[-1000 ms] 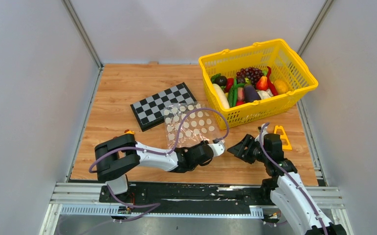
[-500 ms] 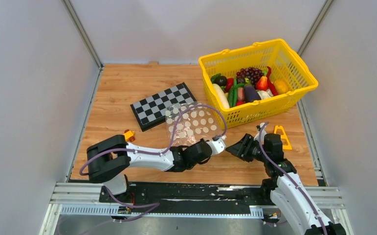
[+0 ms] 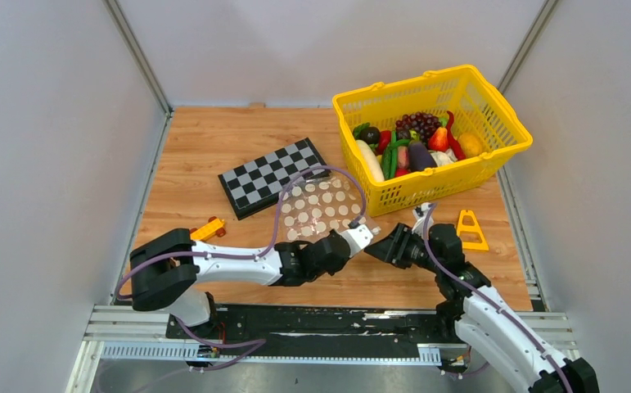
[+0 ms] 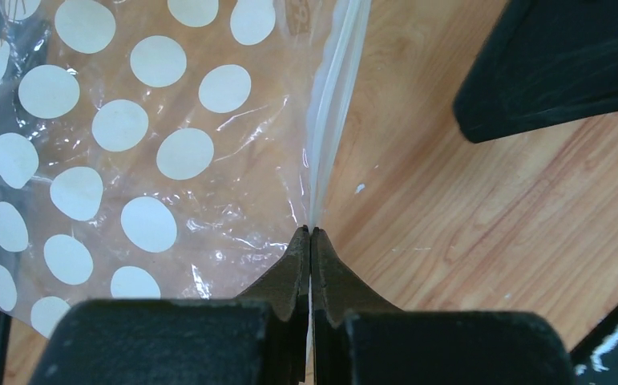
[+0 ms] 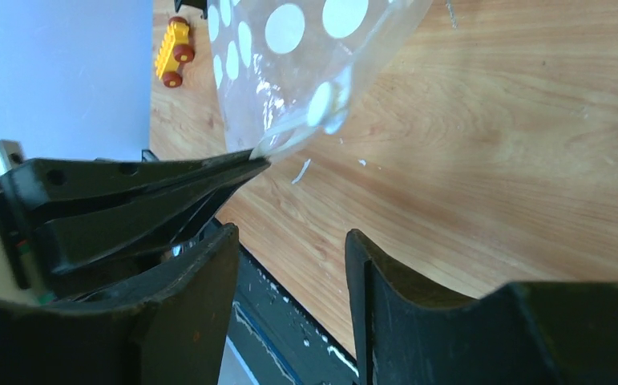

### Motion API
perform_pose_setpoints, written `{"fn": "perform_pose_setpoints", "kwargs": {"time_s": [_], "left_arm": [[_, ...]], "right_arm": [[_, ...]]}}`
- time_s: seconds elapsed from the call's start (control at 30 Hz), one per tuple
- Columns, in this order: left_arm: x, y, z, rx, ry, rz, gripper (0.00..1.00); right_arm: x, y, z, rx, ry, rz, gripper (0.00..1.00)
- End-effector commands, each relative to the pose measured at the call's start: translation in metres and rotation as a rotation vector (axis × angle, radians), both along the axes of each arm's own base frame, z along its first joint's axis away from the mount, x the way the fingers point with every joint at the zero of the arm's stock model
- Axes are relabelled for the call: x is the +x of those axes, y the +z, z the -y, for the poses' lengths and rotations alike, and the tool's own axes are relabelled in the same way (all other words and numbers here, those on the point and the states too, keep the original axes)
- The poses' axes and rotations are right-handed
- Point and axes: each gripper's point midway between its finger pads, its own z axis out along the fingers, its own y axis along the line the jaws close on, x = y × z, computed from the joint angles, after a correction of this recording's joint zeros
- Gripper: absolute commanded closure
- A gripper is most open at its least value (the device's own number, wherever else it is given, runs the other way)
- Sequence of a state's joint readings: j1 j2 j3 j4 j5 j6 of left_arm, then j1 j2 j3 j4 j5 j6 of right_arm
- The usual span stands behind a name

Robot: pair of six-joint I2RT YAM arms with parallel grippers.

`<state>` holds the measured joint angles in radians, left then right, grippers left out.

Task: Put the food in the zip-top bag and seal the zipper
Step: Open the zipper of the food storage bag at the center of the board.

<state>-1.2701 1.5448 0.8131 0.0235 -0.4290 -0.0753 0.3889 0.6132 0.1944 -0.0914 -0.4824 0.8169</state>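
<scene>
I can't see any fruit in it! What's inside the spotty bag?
It looks empty: only the table shows through the zip-top bag. Its white dots hide small patches.

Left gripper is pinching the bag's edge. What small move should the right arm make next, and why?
Probably ease the open right gripper forward onto the zipper strip beside the left gripper, which is shut on the edge of the zip-top bag. The mouth looks flat and closed, so a second grip seems needed to part it.

Wooden table (image 3: 205, 147) with checkerboard (image 3: 267, 178) and yellow basket (image 3: 406, 193)
</scene>
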Motion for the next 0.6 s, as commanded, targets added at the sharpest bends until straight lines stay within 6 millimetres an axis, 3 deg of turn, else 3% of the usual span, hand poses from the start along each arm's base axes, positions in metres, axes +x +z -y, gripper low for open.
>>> {"fn": "perform_pose_setpoints", "kwargs": {"time_s": [0.0, 0.1, 0.33, 0.57], "left_arm": [[-0.007, 0.04, 0.016, -0.203, 0.05, -0.056, 1.0], [-0.01, 0.043, 0.017, -0.237, 0.058, -0.076, 1.0], [-0.014, 0.038, 0.021, -0.258, 0.069, -0.12, 1.0], [-0.018, 0.046, 0.027, -0.297, 0.05, -0.137, 1.0]], "right_arm": [[0.028, 0.026, -0.003, 0.021, -0.119, 0.079, 0.5], [0.034, 0.033, -0.011, 0.057, -0.122, 0.106, 0.55], [0.04, 0.043, -0.023, 0.05, -0.118, 0.137, 0.53], [0.046, 0.032, -0.025, 0.027, -0.152, 0.113, 0.55]]}}
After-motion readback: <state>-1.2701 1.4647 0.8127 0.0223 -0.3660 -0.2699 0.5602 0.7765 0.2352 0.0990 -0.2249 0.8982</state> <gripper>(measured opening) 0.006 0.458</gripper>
